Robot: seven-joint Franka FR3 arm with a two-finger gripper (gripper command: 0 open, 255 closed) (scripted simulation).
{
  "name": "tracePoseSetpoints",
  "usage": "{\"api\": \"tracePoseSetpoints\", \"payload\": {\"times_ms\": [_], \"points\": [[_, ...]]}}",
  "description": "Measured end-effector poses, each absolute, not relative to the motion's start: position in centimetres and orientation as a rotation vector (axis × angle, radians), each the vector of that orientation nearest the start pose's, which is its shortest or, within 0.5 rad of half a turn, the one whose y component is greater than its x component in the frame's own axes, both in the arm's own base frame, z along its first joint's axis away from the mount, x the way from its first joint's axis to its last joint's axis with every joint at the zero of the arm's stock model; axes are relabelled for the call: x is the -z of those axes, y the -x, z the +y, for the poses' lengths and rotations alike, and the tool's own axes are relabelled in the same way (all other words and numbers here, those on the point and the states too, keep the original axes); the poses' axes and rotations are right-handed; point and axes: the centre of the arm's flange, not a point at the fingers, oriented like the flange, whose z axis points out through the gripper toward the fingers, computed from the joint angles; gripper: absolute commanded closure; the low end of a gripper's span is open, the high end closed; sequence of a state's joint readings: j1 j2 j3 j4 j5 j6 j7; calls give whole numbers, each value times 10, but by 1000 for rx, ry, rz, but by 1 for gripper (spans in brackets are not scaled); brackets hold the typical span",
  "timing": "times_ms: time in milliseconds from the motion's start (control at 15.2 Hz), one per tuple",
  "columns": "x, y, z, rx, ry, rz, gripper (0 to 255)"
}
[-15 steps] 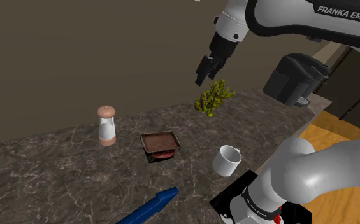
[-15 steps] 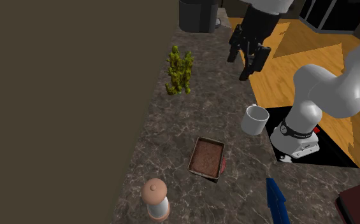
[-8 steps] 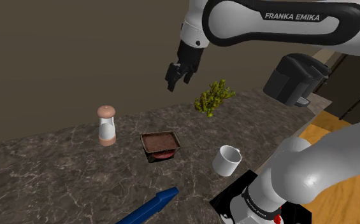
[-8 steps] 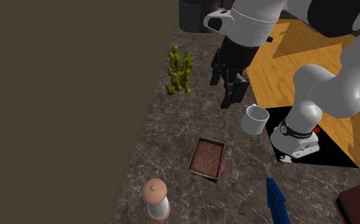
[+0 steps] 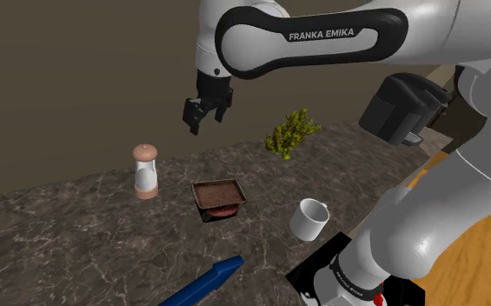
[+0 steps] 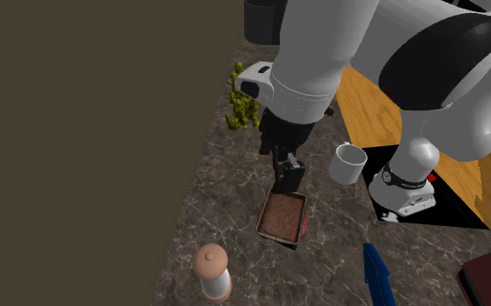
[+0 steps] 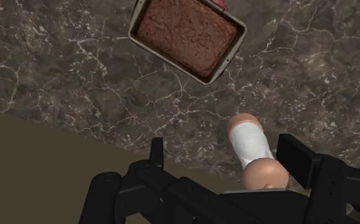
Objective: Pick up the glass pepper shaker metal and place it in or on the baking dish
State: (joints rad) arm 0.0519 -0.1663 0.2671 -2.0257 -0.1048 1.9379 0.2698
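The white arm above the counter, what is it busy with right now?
The arm is going for the pepper shaker, which belongs in the baking dish. Its tool hangs open in the air above the dark counter and holds nothing. The shaker stands upright on the counter beside the dish, untouched, so the pick-up is not yet done.
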Motion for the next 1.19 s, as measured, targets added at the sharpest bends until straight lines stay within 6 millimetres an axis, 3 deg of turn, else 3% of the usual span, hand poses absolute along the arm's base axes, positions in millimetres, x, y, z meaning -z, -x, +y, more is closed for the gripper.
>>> {"api": "tracePoseSetpoints", "payload": {"times_ms": [858, 1188], "points": [[-441, -607, 271, 85, 3301, -193, 0], [-412, -616, 275, 77, 3306, -197, 0]]}}
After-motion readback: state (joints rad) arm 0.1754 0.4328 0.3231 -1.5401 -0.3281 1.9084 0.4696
